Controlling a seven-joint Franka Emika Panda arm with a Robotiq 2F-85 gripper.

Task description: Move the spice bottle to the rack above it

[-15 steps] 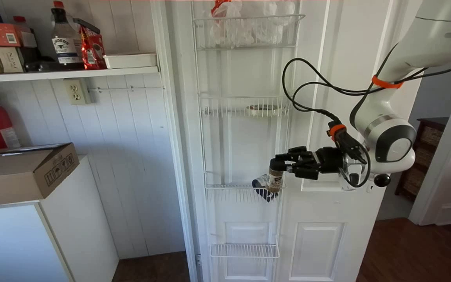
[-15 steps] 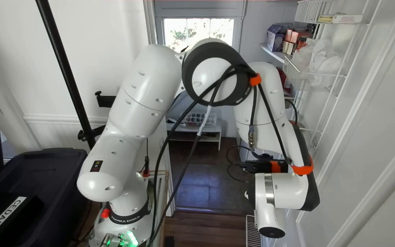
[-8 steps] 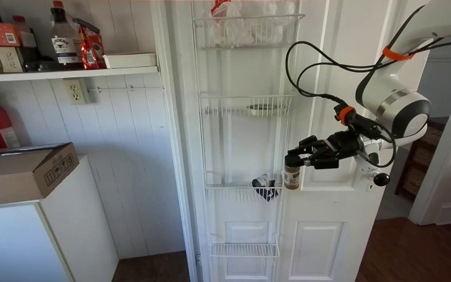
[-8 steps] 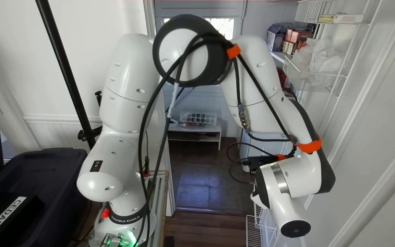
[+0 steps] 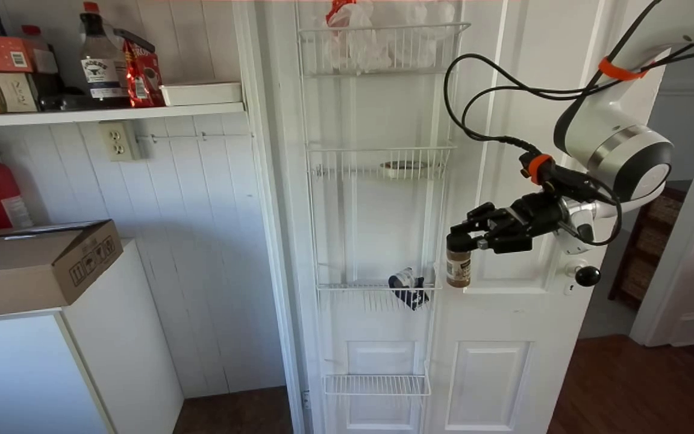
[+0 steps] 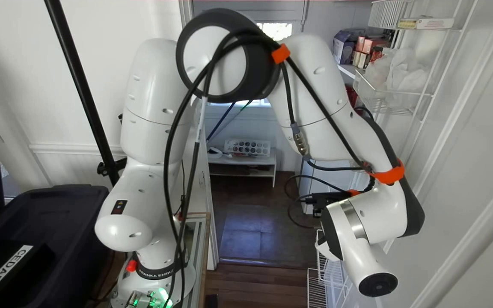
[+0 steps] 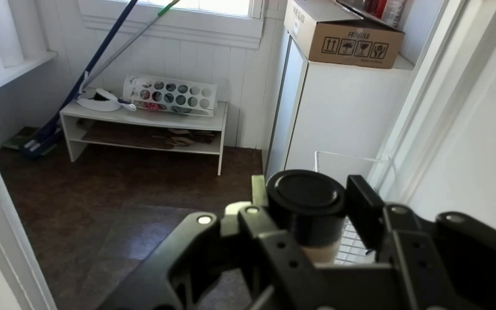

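Observation:
The spice bottle [image 5: 459,268], with a black cap and tan-brown body, hangs upright in my gripper [image 5: 467,237] in an exterior view. It appears just right of the wire tier [image 5: 347,287] that has a dark clump in it. The rack above, a white wire basket tier [image 5: 359,149], is higher and to the left. In the wrist view my gripper [image 7: 311,196] has its fingers on both sides of the bottle's black cap [image 7: 306,191]; a strip of the tan body shows below. The arm hides the bottle in the exterior view with the robot base.
The dark clump [image 5: 408,289] lies at the right end of the lower tier. A white-sided round item [image 5: 404,169] sits in the rack above. Plastic bags [image 5: 383,42] fill the top basket. The door [image 5: 515,313] is behind the arm. A cardboard box [image 7: 355,41] stands on a cabinet.
My gripper has moved right and slightly up in an exterior view, carrying the bottle from in front of the clump's tier to beside it. The elbow has swung back and up. The clump stayed put.

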